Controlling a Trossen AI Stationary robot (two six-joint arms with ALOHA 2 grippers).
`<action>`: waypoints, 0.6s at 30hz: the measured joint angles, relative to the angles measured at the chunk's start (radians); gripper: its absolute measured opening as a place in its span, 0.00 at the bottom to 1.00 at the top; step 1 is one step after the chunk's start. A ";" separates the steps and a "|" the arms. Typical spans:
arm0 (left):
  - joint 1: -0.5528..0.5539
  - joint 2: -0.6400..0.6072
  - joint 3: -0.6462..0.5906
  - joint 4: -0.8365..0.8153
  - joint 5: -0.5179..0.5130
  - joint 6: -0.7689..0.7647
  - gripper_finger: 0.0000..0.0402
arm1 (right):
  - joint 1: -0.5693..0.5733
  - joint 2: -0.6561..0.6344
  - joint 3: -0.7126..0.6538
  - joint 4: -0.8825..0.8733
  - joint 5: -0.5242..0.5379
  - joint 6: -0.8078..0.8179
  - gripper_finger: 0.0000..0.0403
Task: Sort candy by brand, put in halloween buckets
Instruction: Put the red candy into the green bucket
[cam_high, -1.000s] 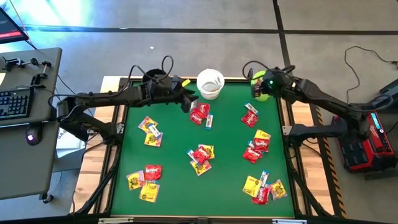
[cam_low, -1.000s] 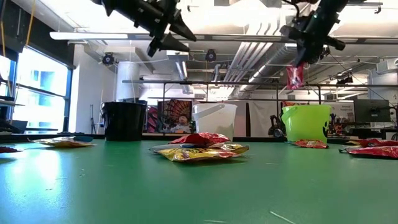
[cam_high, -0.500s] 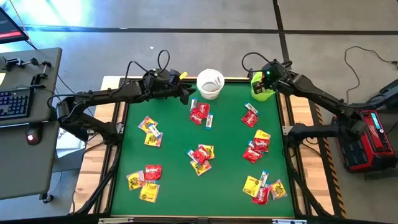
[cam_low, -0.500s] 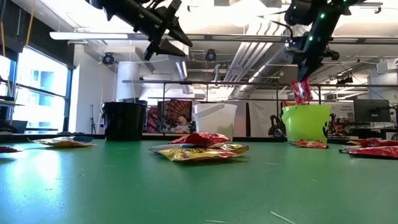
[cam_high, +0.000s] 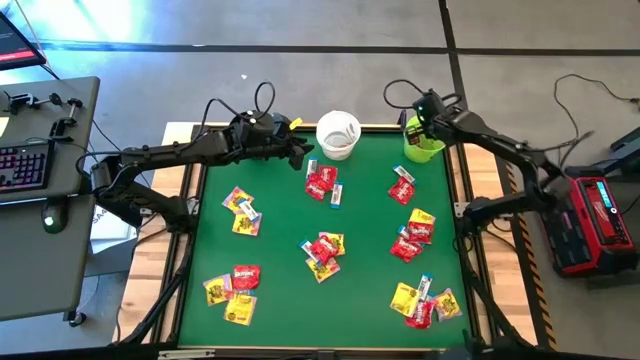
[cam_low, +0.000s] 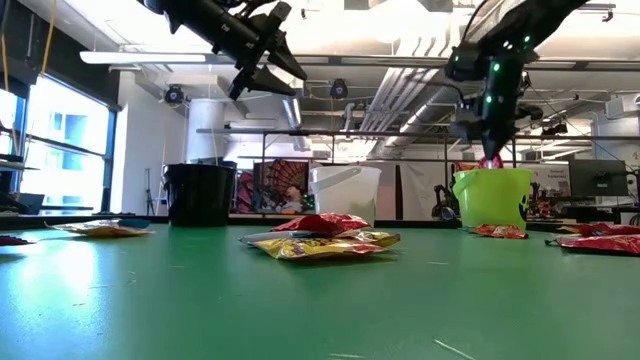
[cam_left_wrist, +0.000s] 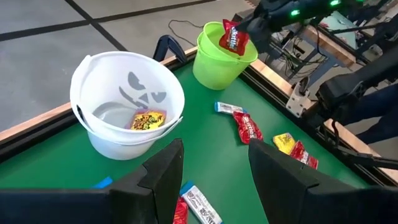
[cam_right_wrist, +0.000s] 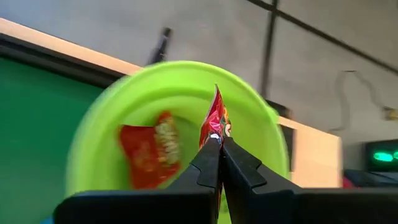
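Right gripper is pinched shut on the edge of a red candy packet, holding it upright directly over the mouth of the lime green bucket, where another red packet already lies. The main risk is in the release: the packet hangs by one thin edge and is still above the rim, so if it clings to a finger or tips sideways as the jaws part, it could catch on the rim and slide out onto the green counter. The bucket stands at the counter's far right corner, so a nudge from the arm might push it off the edge.

Left gripper hovers open and empty near the white bucket, which holds one yellow packet. Many packets remain scattered on the counter.
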 joint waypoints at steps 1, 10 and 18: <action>0.000 0.000 0.000 0.001 0.000 0.003 0.43 | -0.002 0.015 0.000 0.001 0.025 -0.004 0.00; 0.000 0.000 0.000 -0.014 0.007 0.037 0.43 | -0.048 0.090 0.000 -0.014 -0.032 0.027 0.16; 0.000 0.000 0.000 -0.016 0.016 0.063 0.43 | -0.037 0.059 0.052 -0.077 -0.049 0.057 0.40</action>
